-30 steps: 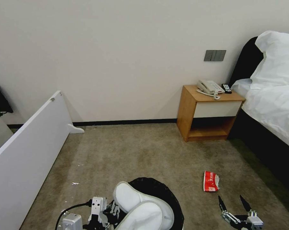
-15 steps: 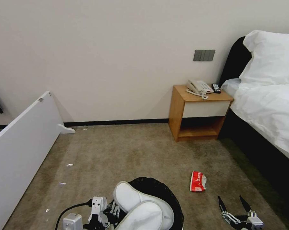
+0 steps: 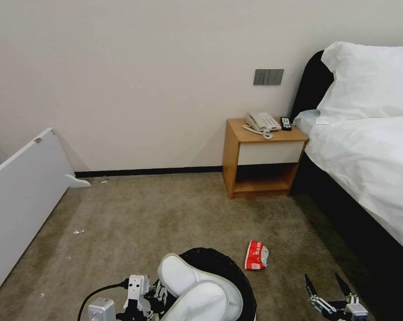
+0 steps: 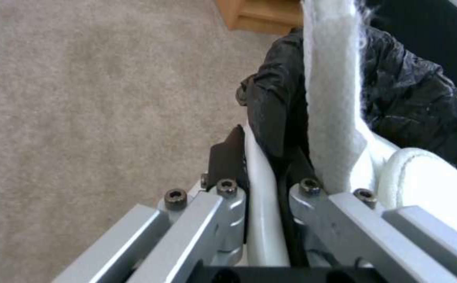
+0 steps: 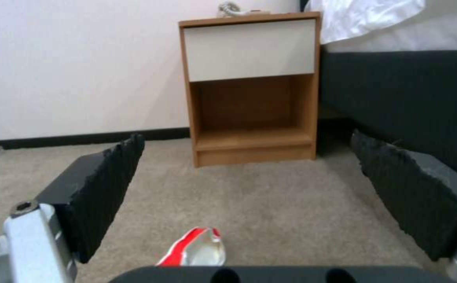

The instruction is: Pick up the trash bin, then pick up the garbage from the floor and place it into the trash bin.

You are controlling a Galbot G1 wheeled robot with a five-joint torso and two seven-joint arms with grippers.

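1. Carpet by bed; my left gripper pinched the bin rim, slippers already inside.
2. Packet lay on floor near bin; my right gripper hung spread, empty.

black-lined trash bin, white slippers, red snack packet

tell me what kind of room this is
Probably a hotel bedroom: a bed with white linen and a dark frame, a wooden bedside cabinet carrying a white corded telephone, and beige carpet underfoot.
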